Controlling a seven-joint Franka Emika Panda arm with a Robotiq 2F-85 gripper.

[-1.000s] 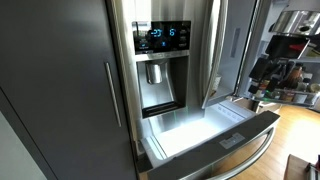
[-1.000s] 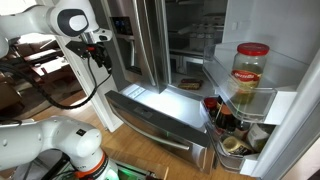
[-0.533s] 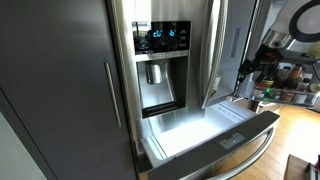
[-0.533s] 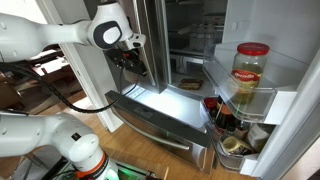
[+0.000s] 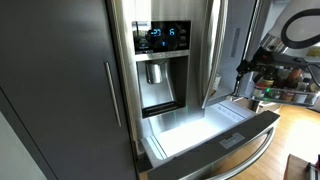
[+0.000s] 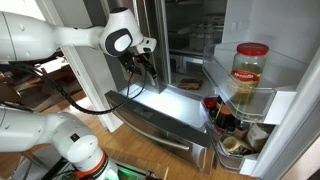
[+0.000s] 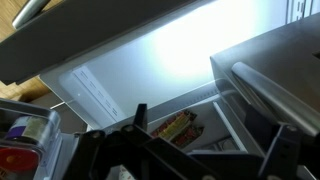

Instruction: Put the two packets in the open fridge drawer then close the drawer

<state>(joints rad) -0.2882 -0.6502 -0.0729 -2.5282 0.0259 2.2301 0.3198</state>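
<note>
The fridge drawer (image 5: pixel 195 128) is pulled out below the dispenser, bright white inside, with a long curved bar handle (image 5: pixel 248 150). It also shows in an exterior view (image 6: pixel 165 100). My gripper (image 6: pixel 149 77) hangs just above the drawer's back part; it also shows at the fridge's edge (image 5: pixel 243 75). In the wrist view its fingers (image 7: pixel 212 125) stand wide apart, so it is open. Between them, lower down, a yellowish and red packet (image 7: pixel 172 126) lies on the fridge's bottom shelf, behind the drawer. A second packet lies beside it.
The fridge door stands open with a red-lidded jar (image 6: pixel 250 68) and bottles (image 6: pixel 226 118) on its shelves. A water dispenser (image 5: pixel 157 82) sits above the drawer. A dark cabinet panel (image 5: pixel 60 90) stands beside the fridge. The robot's base (image 6: pixel 62 150) is near the drawer's front.
My arm has swung from the side towards the fridge, and the gripper has come over the open drawer. The drawer has not moved.
</note>
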